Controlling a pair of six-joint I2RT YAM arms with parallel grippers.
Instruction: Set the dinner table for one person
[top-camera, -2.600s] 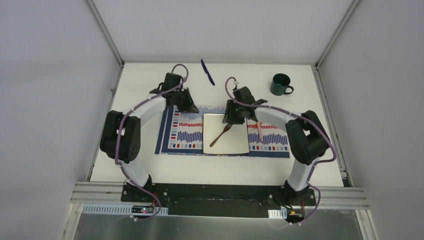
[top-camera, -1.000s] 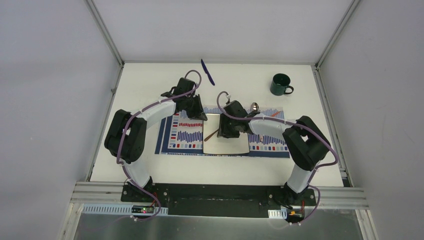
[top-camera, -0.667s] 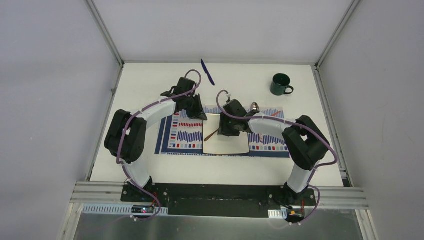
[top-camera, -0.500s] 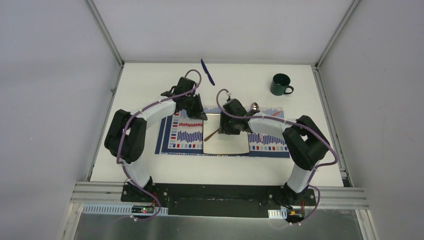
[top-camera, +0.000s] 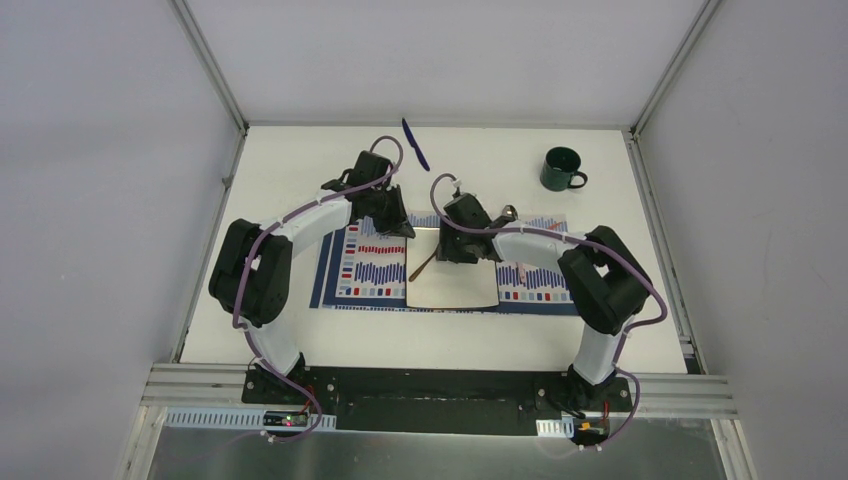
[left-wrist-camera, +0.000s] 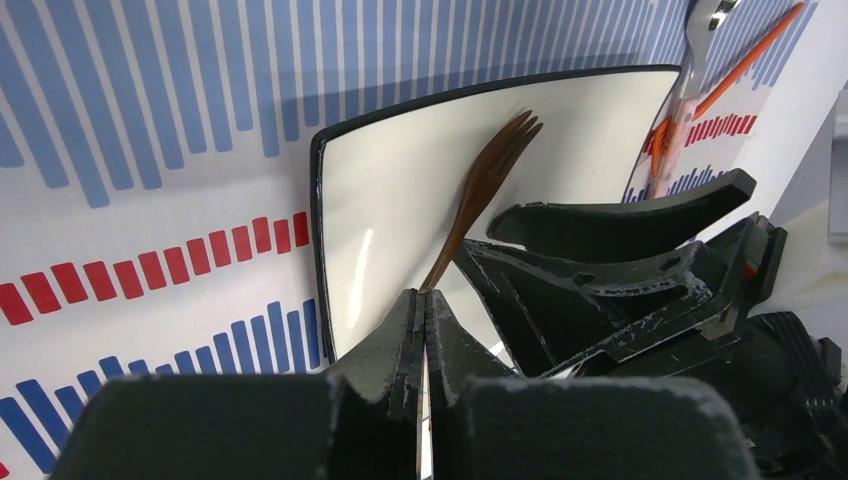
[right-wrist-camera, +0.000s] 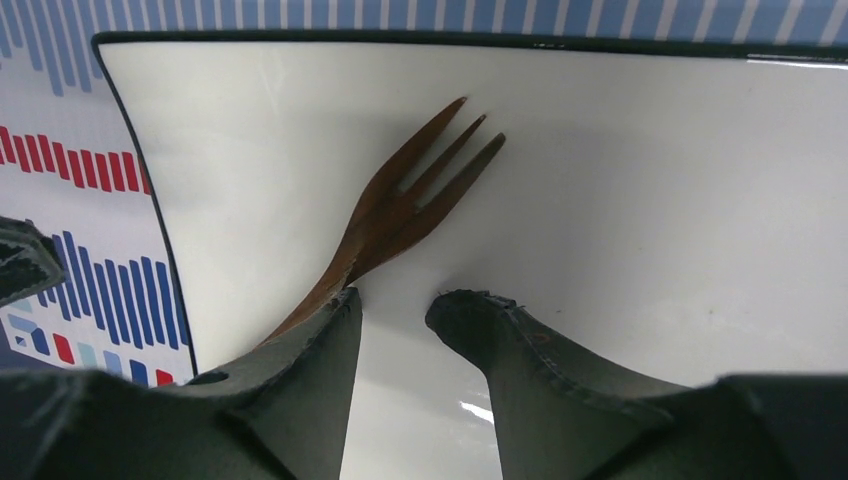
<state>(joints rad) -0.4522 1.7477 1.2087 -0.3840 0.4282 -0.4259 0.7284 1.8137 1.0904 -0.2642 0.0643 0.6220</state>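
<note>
The dinner table (top-camera: 300, 170) is a plain white top. On it lies a striped placemat (top-camera: 365, 270) with a square white plate (top-camera: 455, 290). A brown wooden fork (top-camera: 424, 267) lies slanted on the plate's left part, also in the left wrist view (left-wrist-camera: 490, 175) and the right wrist view (right-wrist-camera: 400, 215). My right gripper (top-camera: 455, 247) (right-wrist-camera: 400, 300) is open low over the plate, its left finger against the fork's neck and only bare plate between the fingers. My left gripper (top-camera: 398, 226) (left-wrist-camera: 422, 297) is shut and empty above the plate's far left corner.
A metal spoon (top-camera: 509, 212) with an orange part (left-wrist-camera: 745, 55) lies on the placemat right of the plate. A dark green mug (top-camera: 562, 168) stands at the far right. A blue utensil (top-camera: 415, 144) lies at the far edge.
My right gripper has moved toward the near side and then crept back a little along the plate, closer to the fork. The left arm moved right earlier and has since held still. The fork has shifted a little left and toward the far side.
</note>
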